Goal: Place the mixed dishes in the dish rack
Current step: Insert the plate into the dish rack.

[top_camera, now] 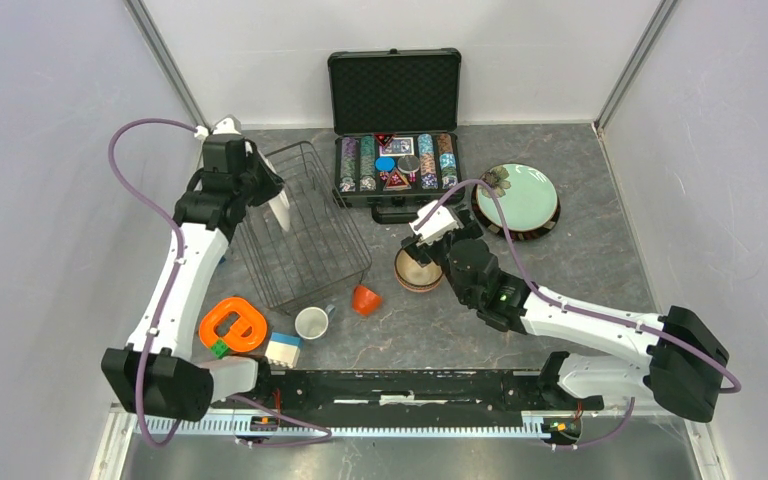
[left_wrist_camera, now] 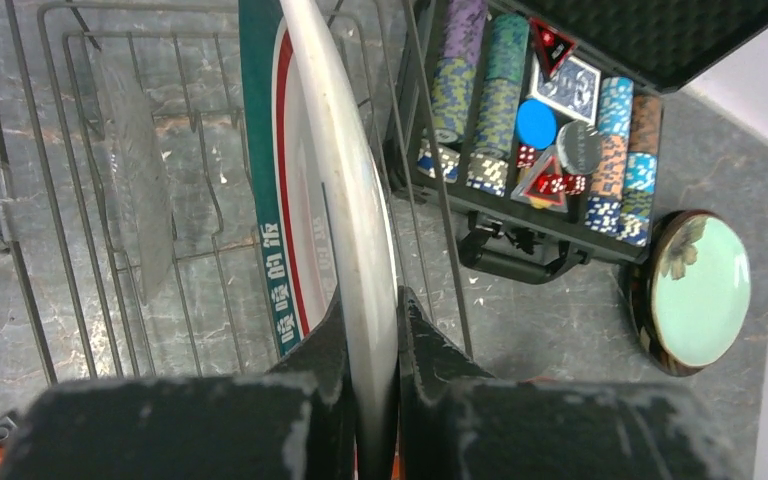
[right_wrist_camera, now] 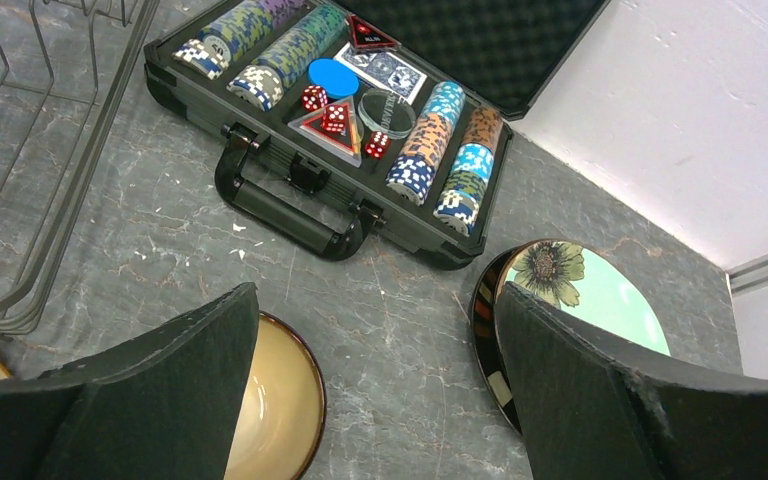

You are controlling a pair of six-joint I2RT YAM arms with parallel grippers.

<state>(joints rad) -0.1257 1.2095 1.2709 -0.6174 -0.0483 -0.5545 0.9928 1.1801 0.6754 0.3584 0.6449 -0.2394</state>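
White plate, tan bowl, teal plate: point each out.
white plate [left_wrist_camera: 365, 230], left wrist view, rim edge
tan bowl [top_camera: 415, 272], top external view, inside floor
teal plate [top_camera: 525, 195], top external view, centre

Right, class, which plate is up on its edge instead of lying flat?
The white plate with the red rim band, pinched edge-up in the left gripper at the dish rack; the teal flower plate lies flat on the table.

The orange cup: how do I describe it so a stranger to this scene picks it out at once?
Find the black wire dish rack on the left half of the table. Just off its near right corner sits the orange cup. It is small and solid orange, unlike the white cup beside it and the larger orange ring toy farther left.
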